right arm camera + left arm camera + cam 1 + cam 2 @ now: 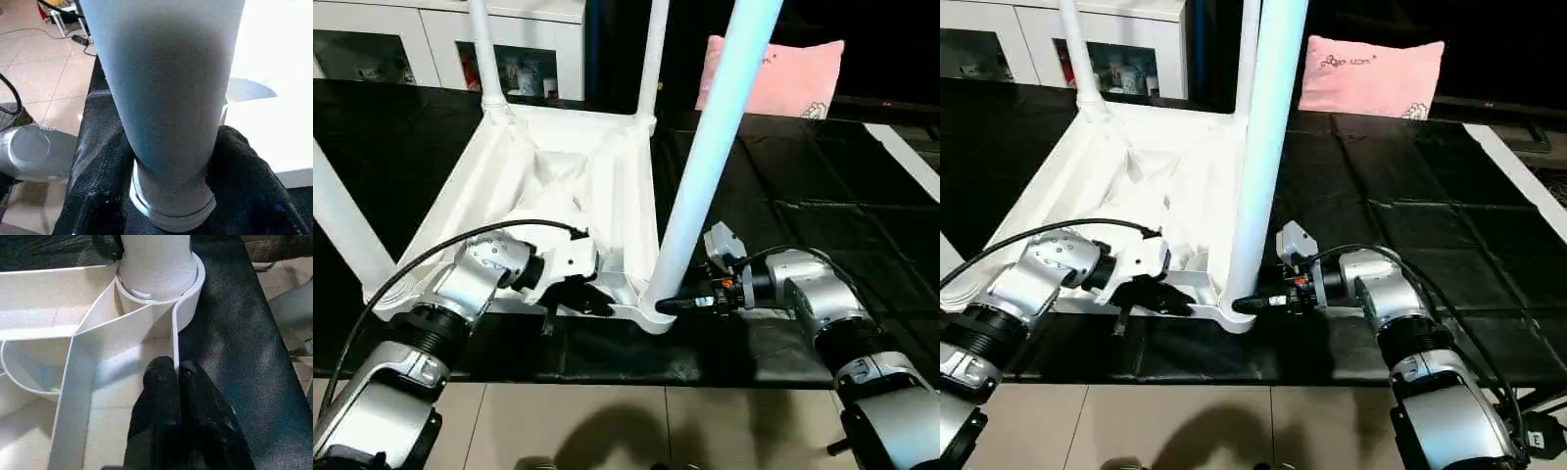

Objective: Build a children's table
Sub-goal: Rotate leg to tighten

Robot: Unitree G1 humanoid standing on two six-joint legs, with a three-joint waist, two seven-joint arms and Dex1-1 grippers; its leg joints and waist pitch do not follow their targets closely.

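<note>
We see the tabletop [558,186] lying upside down on the black bench [822,225], centre-left of the head view. Three legs stand in its left and far sockets. The fourth leg [710,157] stands in the near corner socket [656,311], lower centre.

The left tool [178,382] is closed on the tabletop's near rim wall. The right tool [690,305] sits at the leg's base, fingers on either side of it; we cannot tell whether it grips.

Risks, as we judge them:
- Leg may be only partly seated; an off-axis push could tilt it out.
- A hard twist could drag the tabletop if the left tool slips.
- Tall leg could topple on release.
</note>
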